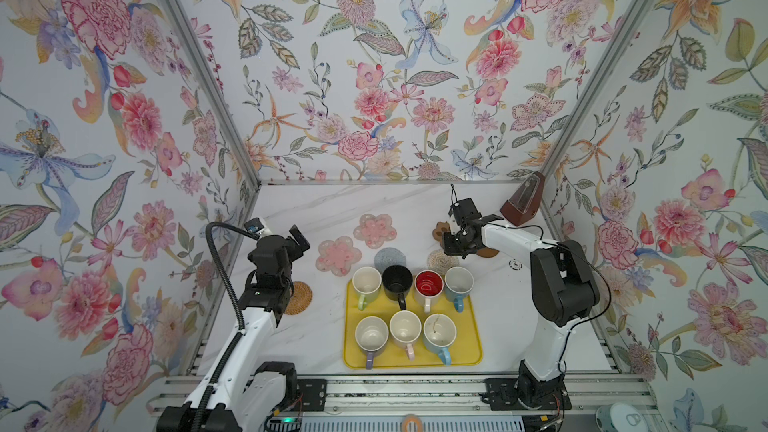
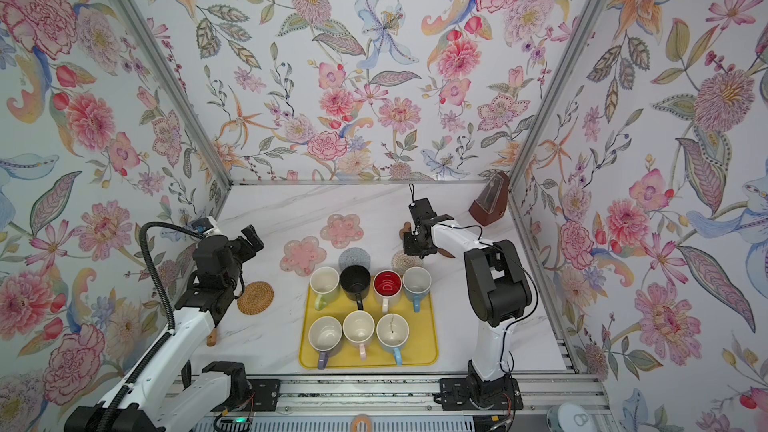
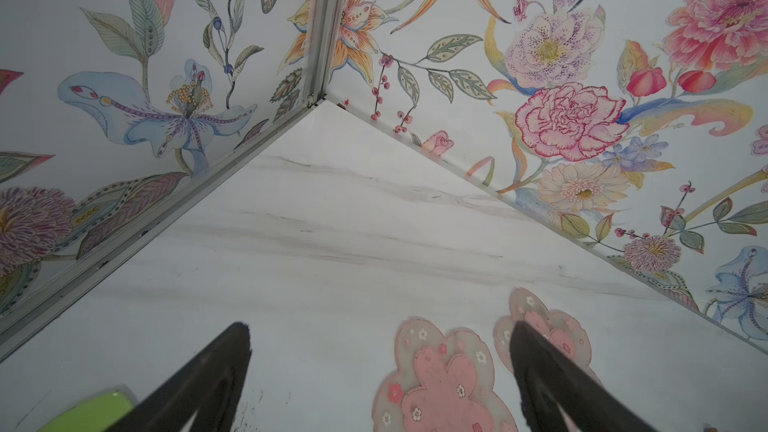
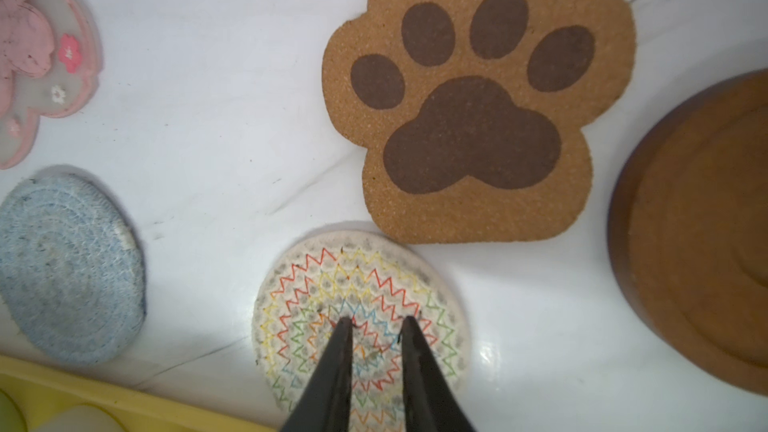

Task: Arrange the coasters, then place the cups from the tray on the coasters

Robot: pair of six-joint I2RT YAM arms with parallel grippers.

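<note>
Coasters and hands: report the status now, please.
Left hand open, empty. Right hand on beige woven coaster, jaws narrow, grip unclear. Seven cups on tray. Paw-print coaster close beside woven one.

Bright, even light, soft shadows, faint glare on the tabletop [image 4: 493, 352].

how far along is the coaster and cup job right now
Done: nothing clearly finished; the coasters lie scattered with no cup on any. In hand: the right gripper, jaws nearly together, is at the woven coaster; the left gripper hangs open. Left: all seven cups sit on the tray.
</note>
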